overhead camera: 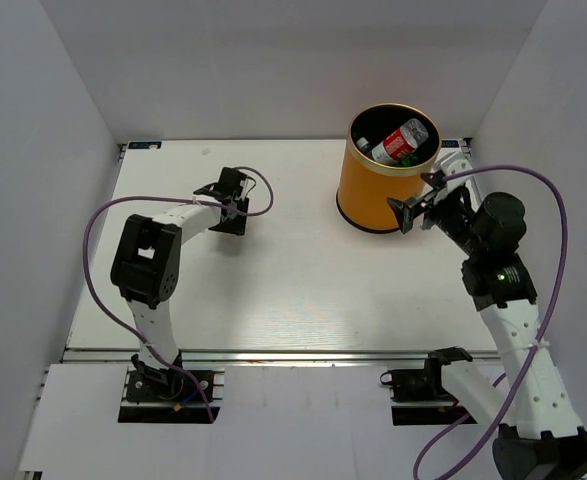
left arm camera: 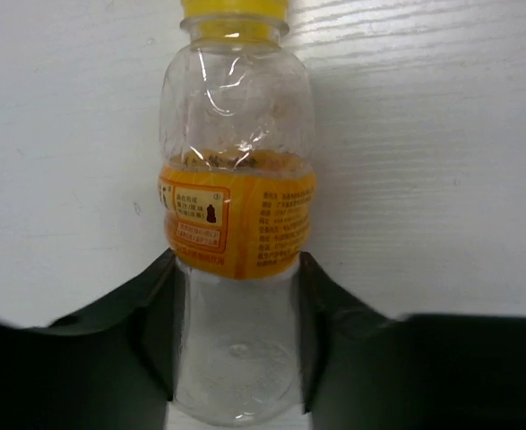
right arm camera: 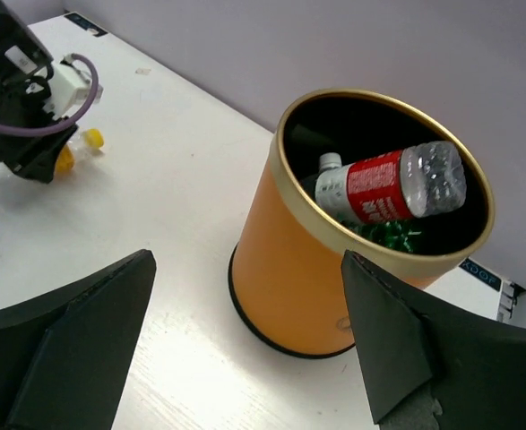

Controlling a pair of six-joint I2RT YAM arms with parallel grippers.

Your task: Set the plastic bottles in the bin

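Left gripper (left arm camera: pixel 236 309) clamps the clear, yellow-capped, orange-labelled plastic bottle (left arm camera: pixel 236 224) lying upper left of centre on the table, apparently to carry it, while the right gripper (overhead camera: pixel 420 200) gapes empty beside the tall orange gold-rimmed bin (right arm camera: pixel 280 278) at upper right (red-labelled bottle (right arm camera: pixel 388 184) already inside).

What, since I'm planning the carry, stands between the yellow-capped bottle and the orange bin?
Nothing visible does: bare table lies between the yellow-capped bottle and the bin. The right gripper hangs right of the bin, off that path.
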